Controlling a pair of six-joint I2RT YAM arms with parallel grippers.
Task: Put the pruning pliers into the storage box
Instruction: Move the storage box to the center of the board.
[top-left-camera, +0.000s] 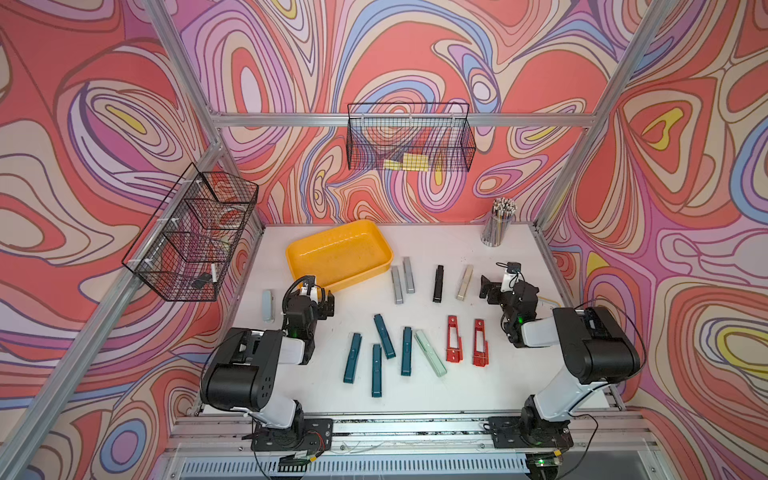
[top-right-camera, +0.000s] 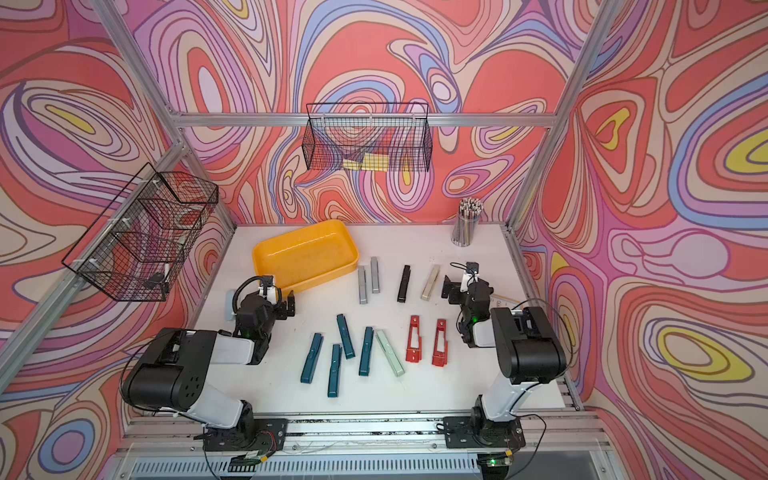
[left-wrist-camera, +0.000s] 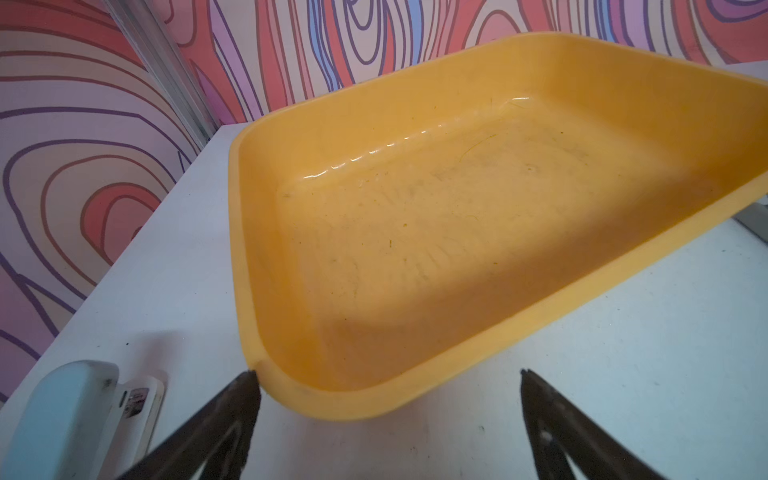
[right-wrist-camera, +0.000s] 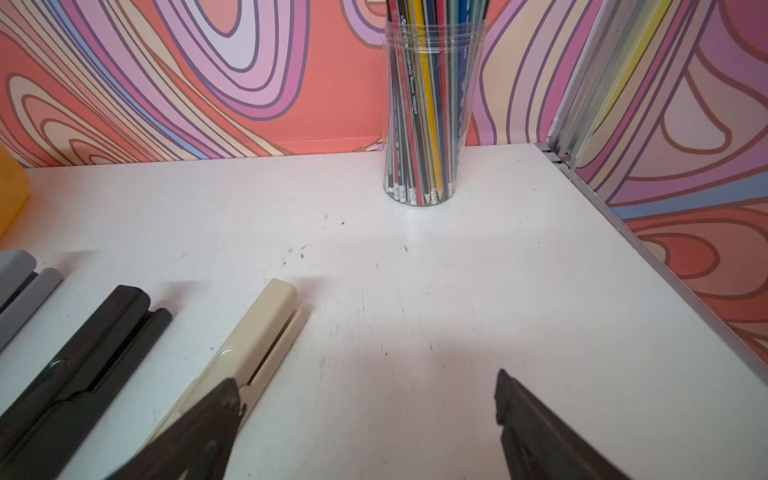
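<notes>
Jaws wide apart and empty on both: right gripper should straddle beige pliers at its nine o'clock, crosswise; left gripper idle.

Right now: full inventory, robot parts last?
storage box: 1, yellow, back left
grey pliers: 2, grey, right of box
black pliers: 1, black, right of grey
beige pliers: 1, beige, right of black
teal pliers: 4, teal, front centre
mint pliers: 1, mint, right of teal
red pliers: 2, red, right of mint
pale blue tool: 1, left edge
pencil jar: 1, clear, back right
wire baskets: 2, black, on walls
left end effector: open, by box
right end effector: open, by beige pliers
</notes>
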